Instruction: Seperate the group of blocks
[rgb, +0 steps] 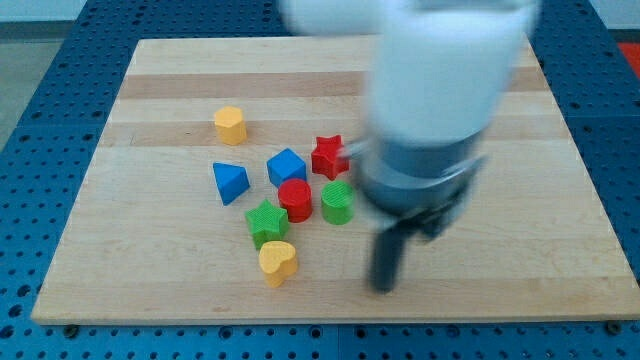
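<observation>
A group of blocks lies at the board's middle: a blue cube (286, 166), a red star (329, 156), a red cylinder (295, 199), a green cylinder (338, 202), a green star (266, 222), a yellow heart (278, 262) and a blue triangle (230, 183). A yellow hexagon block (230, 124) sits apart toward the view's upper left. My tip (383, 287) is blurred, to the right of and below the green cylinder, right of the yellow heart, touching no block.
The wooden board (150, 270) rests on a blue perforated table (40, 110). The blurred white and grey arm body (440, 100) covers the board's upper right and may hide things behind it.
</observation>
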